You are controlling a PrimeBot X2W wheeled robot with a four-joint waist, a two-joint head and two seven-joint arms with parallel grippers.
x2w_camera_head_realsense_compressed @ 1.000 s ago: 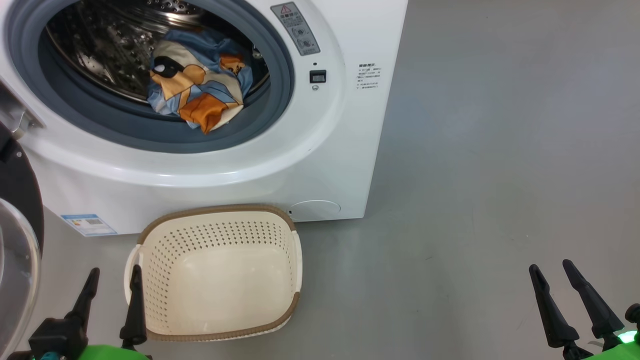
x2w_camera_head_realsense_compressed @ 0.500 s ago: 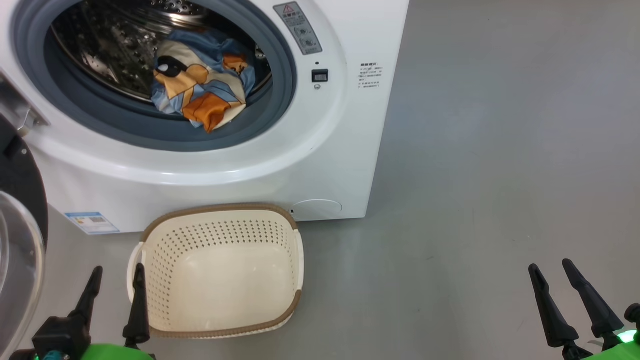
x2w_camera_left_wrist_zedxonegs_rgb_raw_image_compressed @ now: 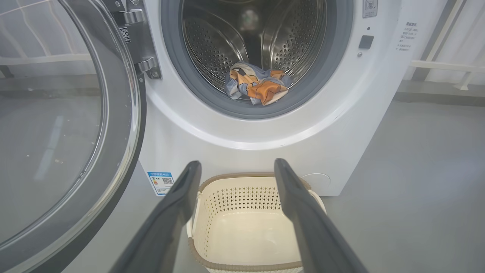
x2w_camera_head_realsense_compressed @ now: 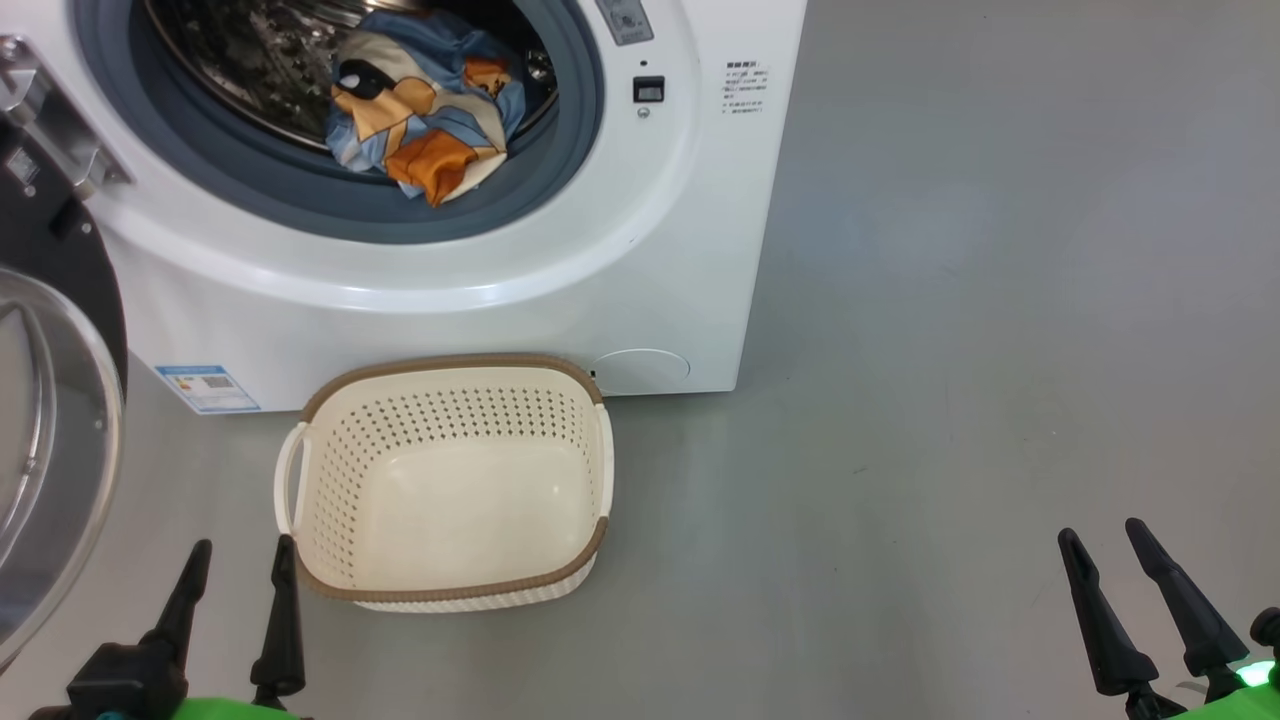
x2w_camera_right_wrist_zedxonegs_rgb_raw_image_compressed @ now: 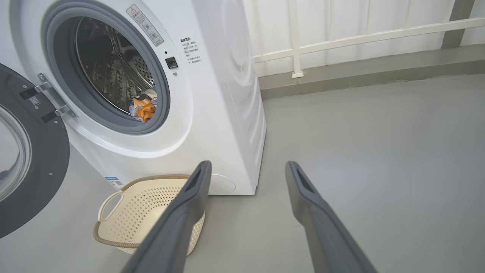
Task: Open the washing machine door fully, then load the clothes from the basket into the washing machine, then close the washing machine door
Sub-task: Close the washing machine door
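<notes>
A white front-loading washing machine stands on a smooth grey floor. Its round door is swung wide open on the robot's left side, hanging from a metal hinge, with the glossy black rim and clear domed window facing out into the room. Inside the perforated steel drum the clothes lie in one crumpled bundle of light blue, cream and orange fabric. The bundle sits low at the front of the drum, and an orange patch reaches the grey rubber gasket. On the floor just in front of the machine, below the opening, sits the basket, upright, its bare cream bottom showing and its brown woven-look rim close to the washer's front panel. A blue label sticker is on the panel just left of the basket. The left gripper hangs near the basket's near left corner, its two long dark fingers spread apart with nothing between them. The right gripper is well off to the right over bare floor, its fingers likewise spread and holding nothing. Behind the machine, the wrist views show a white railing along a pale wall.
</notes>
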